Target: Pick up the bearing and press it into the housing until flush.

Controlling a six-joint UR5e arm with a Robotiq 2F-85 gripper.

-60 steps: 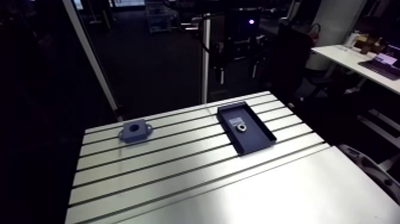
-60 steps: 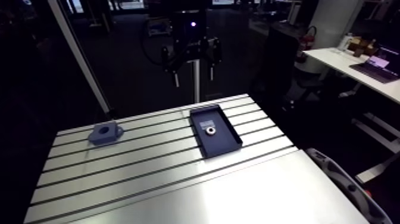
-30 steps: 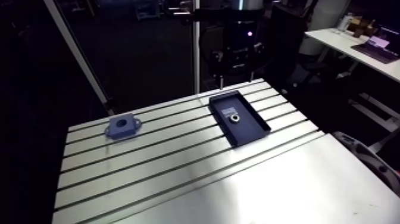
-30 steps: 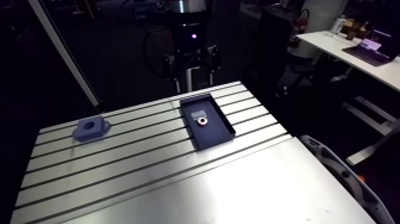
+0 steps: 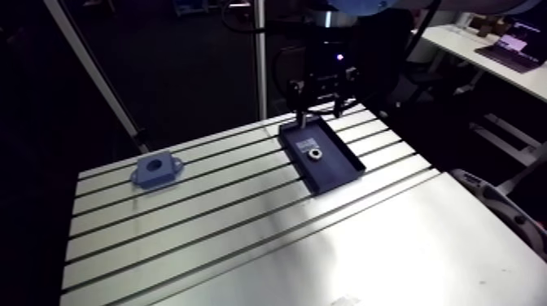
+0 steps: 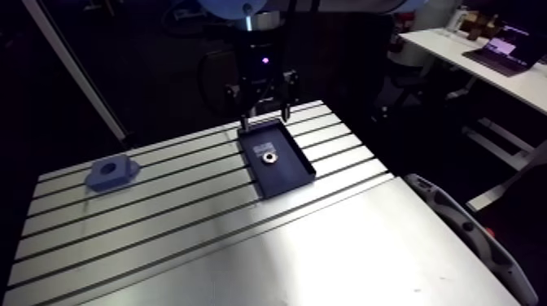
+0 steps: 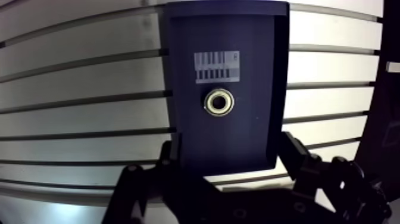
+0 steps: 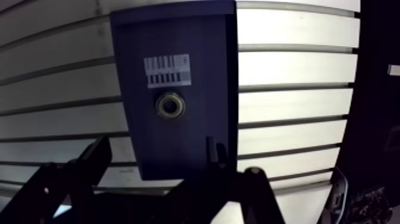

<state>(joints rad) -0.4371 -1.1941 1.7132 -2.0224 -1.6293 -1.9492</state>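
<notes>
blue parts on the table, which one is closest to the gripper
The flat tray holding the bearing, right under the open gripper. The housing block with the hole sits far across the table.

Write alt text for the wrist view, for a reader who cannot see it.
A small metal bearing lies in the middle of a dark rectangular tray on a slotted metal table, just ahead of the open hand. A white barcode label sits in the tray beyond the bearing. The hand's two dark fingers stand apart, either side of the tray's near end.
</notes>
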